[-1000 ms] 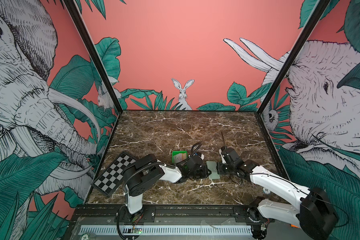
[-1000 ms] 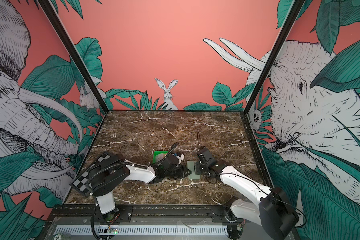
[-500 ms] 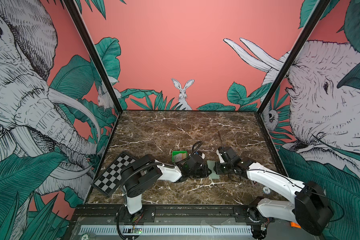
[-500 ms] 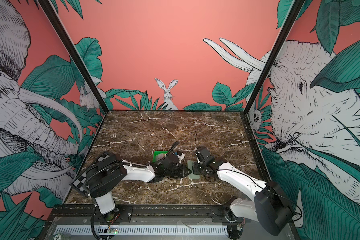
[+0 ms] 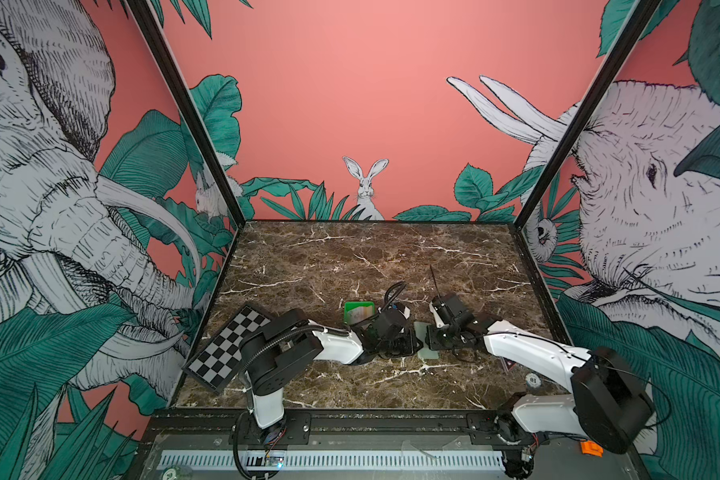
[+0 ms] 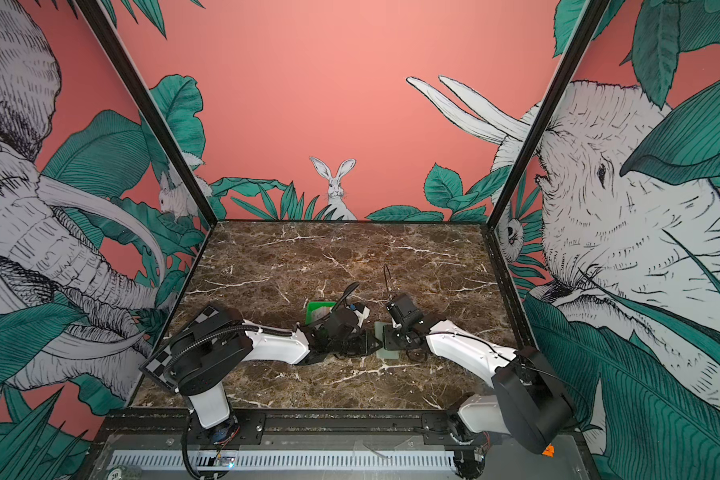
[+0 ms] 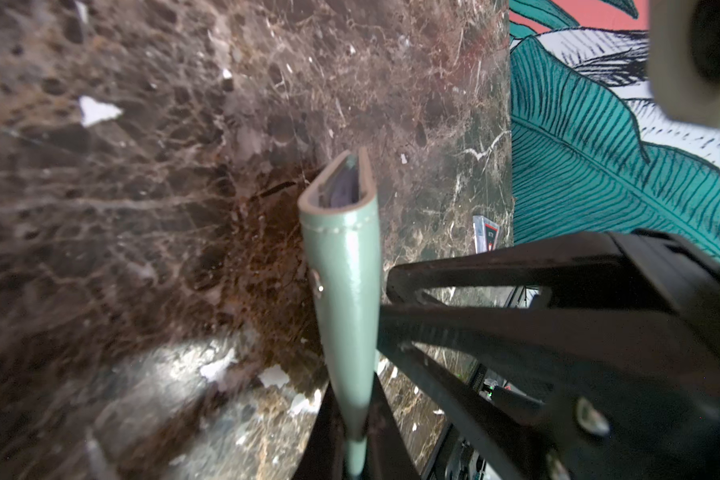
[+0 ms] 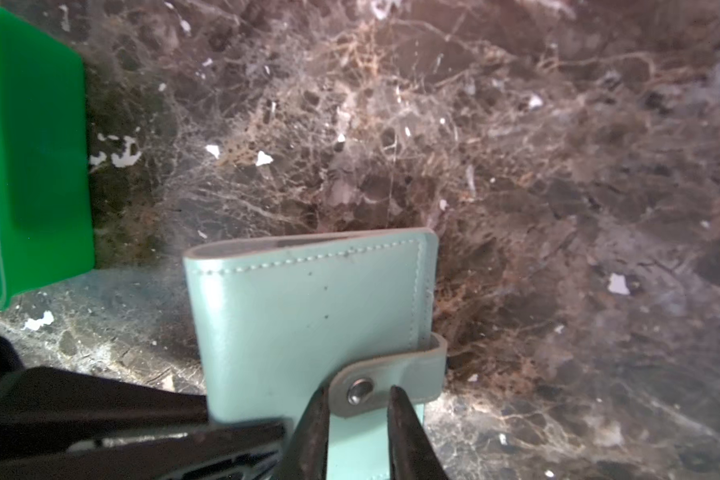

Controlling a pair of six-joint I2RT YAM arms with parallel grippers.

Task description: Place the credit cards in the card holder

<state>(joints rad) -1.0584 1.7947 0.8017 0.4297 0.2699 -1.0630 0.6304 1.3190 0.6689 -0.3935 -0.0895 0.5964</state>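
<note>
Lower left: checkerboard (image 5: pixel 225 349). Centre: bright green plastic tray (image 5: pixel 352 305) with pale and orange cards (image 5: pixel 362 312) inside. Lower centre: holder (image 7: pixel 344 266), smooth stitched sage leather, closed, on edge, pinched by left fingers (image 7: pixel 329 436), long axis running away from them. Narrowly parted right fingers (image 8: pixel 314 424) flank snap tab (image 8: pixel 391 382); grip unclear. Brown veined marble surface (image 5: pixel 350 257); jungle-mural walls (image 5: pixel 391 104).

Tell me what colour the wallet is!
The card holder is pale sage green, seen best in the right wrist view.
</note>
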